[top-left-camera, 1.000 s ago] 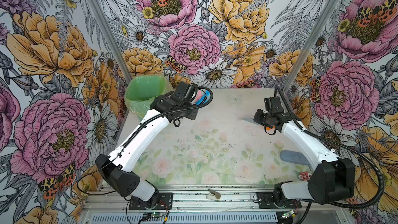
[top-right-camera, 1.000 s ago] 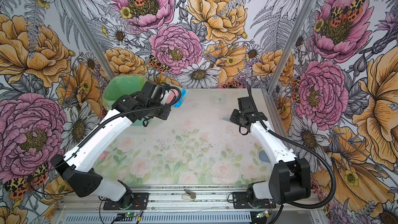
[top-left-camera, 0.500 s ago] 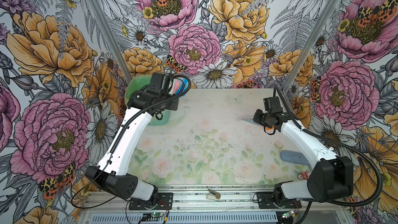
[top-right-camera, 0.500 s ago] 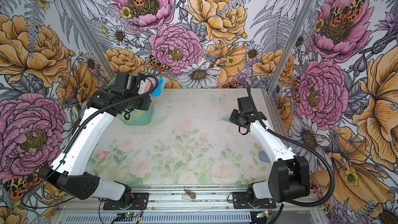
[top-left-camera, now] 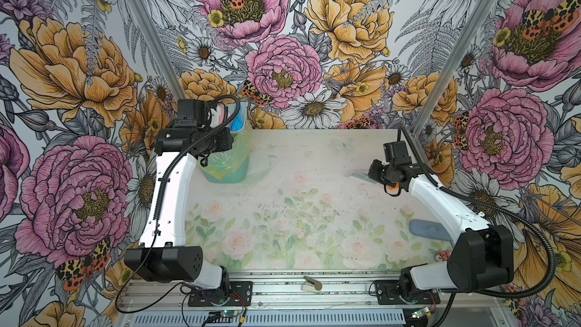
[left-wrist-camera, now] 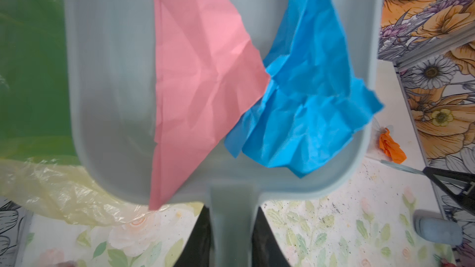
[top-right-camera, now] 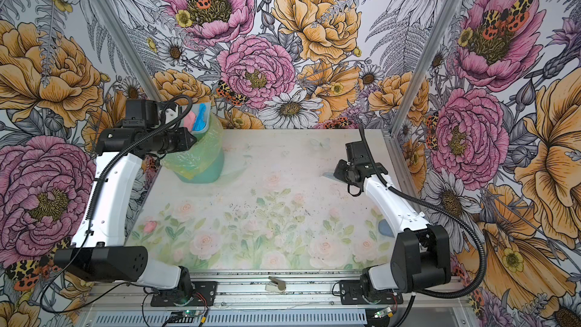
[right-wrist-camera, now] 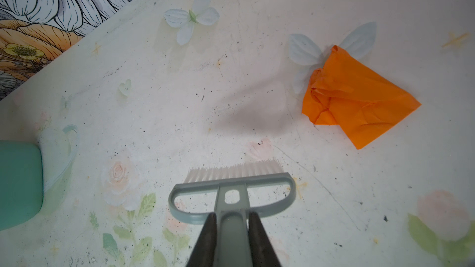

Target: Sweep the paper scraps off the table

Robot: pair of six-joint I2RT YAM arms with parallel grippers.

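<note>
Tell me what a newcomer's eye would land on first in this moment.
First, the bright pink scrap and blue scrap lying in the grey dustpan, which the left gripper holds by its handle, raised at the green bin in the table's far left corner. Next, the orange scrap lying loose on the table, just beyond the brush clamped in the right gripper and apart from its bristles.

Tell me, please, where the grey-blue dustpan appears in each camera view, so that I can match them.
Both top views: the dustpan sits back left, over the green bin.
Left wrist: the dustpan fills most of the picture, holding a pink scrap and a blue scrap.
Right wrist: not in it.
Shared landmark: the green bin, seen in all four views.
</note>
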